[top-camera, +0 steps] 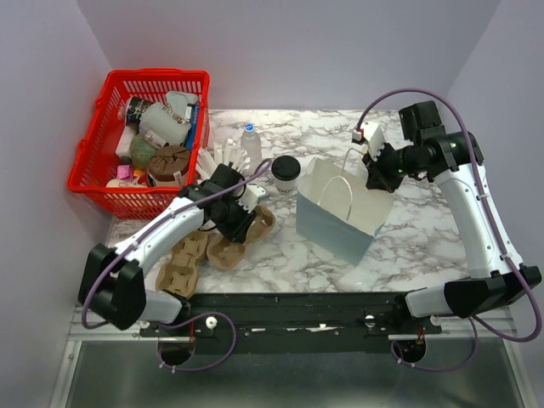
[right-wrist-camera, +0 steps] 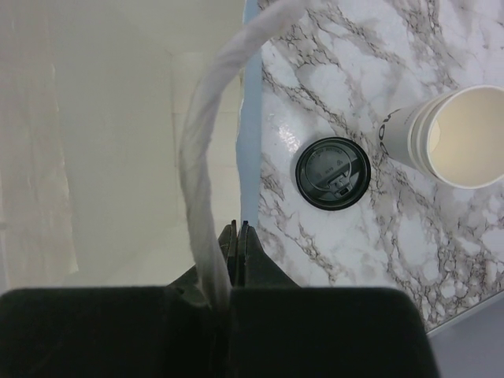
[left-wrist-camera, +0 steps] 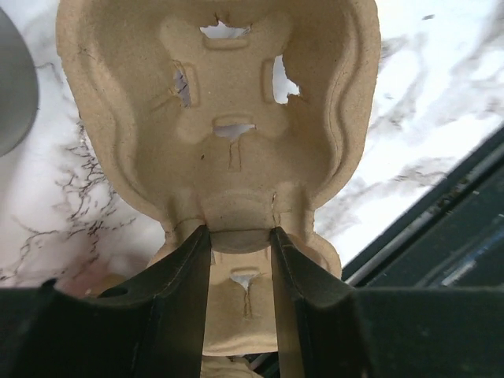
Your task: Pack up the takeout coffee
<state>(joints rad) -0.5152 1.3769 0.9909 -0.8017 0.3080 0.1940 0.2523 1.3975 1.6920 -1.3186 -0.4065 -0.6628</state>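
A small cream-white tapered paper cup (top-camera: pixel 286 171) with a round black plastic lid stands upright on the grey-veined marble table (top-camera: pixel 416 246), long axis vertical, lid up and narrow base down. It sits just beside the left wall of a white paper bag (top-camera: pixel 342 211) with pale blue outer sides, apart from both grippers.

The left arm reaches from its base at the near left diagonally across the table, its wrist tipped down over a group of brown moulded-pulp cup carriers. The left gripper (left-wrist-camera: pixel 240 233) straddles the narrow middle ridge of one rough, fibrous carrier (left-wrist-camera: pixel 228 118), a black finger on each side. The jaws pinch it.

The right arm rises along the right edge, bends at a high elbow and points back leftward. The right gripper (right-wrist-camera: pixel 236 231) is clenched on the bag's upper rim, beside its twisted white paper handle (right-wrist-camera: pixel 197 157).
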